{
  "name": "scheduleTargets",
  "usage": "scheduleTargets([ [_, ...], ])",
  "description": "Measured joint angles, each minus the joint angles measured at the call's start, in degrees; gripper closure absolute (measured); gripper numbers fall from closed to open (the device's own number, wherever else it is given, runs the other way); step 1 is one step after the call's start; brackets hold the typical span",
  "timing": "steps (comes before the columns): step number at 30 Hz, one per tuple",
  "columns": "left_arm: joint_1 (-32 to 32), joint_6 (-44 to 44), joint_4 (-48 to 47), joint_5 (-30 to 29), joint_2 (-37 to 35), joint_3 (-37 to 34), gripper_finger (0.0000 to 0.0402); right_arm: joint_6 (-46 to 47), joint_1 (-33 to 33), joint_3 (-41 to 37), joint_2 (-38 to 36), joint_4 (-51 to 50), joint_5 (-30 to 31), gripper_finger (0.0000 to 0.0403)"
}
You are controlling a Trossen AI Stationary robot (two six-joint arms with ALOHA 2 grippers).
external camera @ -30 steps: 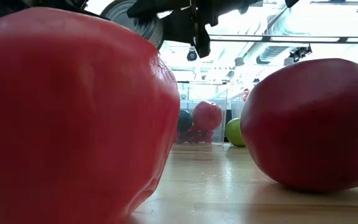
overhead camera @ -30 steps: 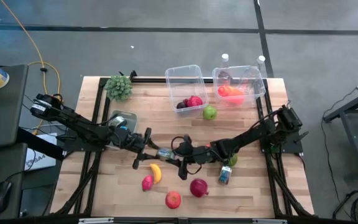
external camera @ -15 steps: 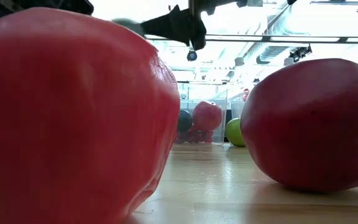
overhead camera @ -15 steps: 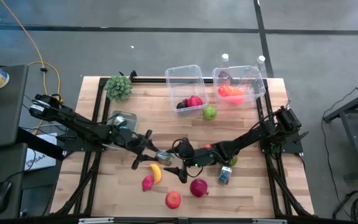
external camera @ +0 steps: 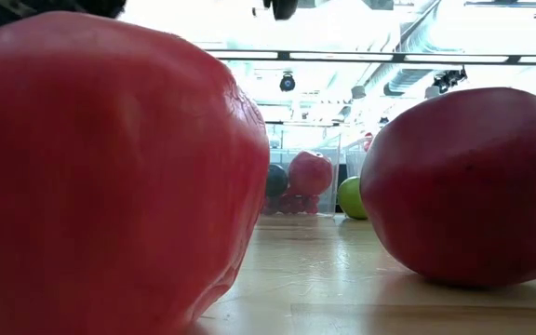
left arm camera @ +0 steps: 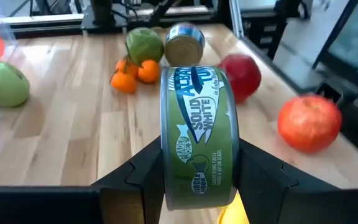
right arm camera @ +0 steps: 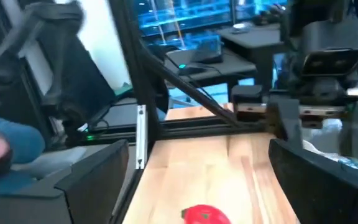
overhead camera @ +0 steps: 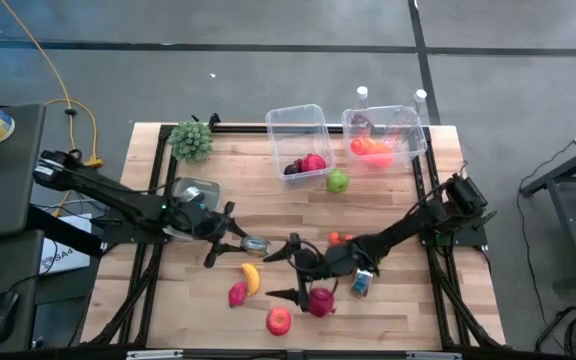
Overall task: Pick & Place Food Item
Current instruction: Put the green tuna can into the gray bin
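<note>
Left hand [left arm camera: 197, 180] grips the short green-labelled round metal tuna can [left arm camera: 197, 140] across its flat ends, held on edge above the wooden table [overhead camera: 388, 200] near centre. Judged: rigid, moderately heavy, smooth label and slippery rim; flat-end clamp looks the secure hold, though a can on edge could roll out if the grip slackens. Right hand [overhead camera: 286, 268] stands with fingers spread wide and empty, at about 4 o'clock of the can, just beside the dark red onion [overhead camera: 320, 300].
</note>
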Motion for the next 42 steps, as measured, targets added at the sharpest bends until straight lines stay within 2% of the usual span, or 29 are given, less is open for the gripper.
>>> scheduleTargets([
  [4, -4.16, 0.99, -7.91, -7.49, -6.49, 0.15, 0.0245, -2.78, 0.95, 0.00, 0.00, 0.47, 0.40, 0.0027],
  [6, -6.29, 0.80, -15.21, -11.47, -10.26, 1.62, 0.0245, -2.85, 1.06, -0.02, 0.00, 0.47, 0.45, 0.0027],
  [9, -9.35, -1.64, -27.55, -17.86, -14.95, 5.69, 0.0244, -2.68, 1.06, -0.02, 0.00, 0.45, 0.47, 0.0027],
  [13, -14.06, -4.65, -34.74, -27.62, -19.55, 11.25, 0.0244, -2.55, 1.04, -0.04, 0.02, 0.45, 0.56, 0.0027],
  [18, -17.48, -16.42, -55.70, -42.49, -21.49, 16.35, 0.0244, -2.51, 1.06, -0.04, 0.02, 0.45, 0.57, 0.0027],
  [21, -17.82, -26.00, -65.60, -47.11, -22.24, 17.05, 0.0244, -1.75, 1.06, -0.04, 0.02, 0.41, 0.56, 0.0027],
  [24, -17.69, -34.88, -73.82, -48.61, -22.73, 17.03, 0.0244, -0.88, 1.04, -0.04, 0.02, 0.01, 0.56, 0.0027],
  [26, -17.19, -39.64, -75.57, -50.41, -22.73, 17.03, 0.0244, -0.81, 1.04, -0.04, 0.04, -0.20, 0.56, 0.0027],
  [29, -16.34, -42.06, -76.47, -50.53, -22.02, 17.03, 0.0244, -0.85, 1.04, -0.04, 0.04, -0.23, 0.56, 0.0027],
  [34, -12.17, -47.36, -79.84, -43.48, -19.81, 17.01, 0.0244, -0.91, 0.65, -0.04, 0.04, -0.35, 0.58, 0.0027],
  [42, 0.31, -47.13, -83.04, -31.62, -17.02, 17.05, 0.0244, 0.70, -0.23, -0.07, 0.04, -1.06, 0.56, 0.0027],
])
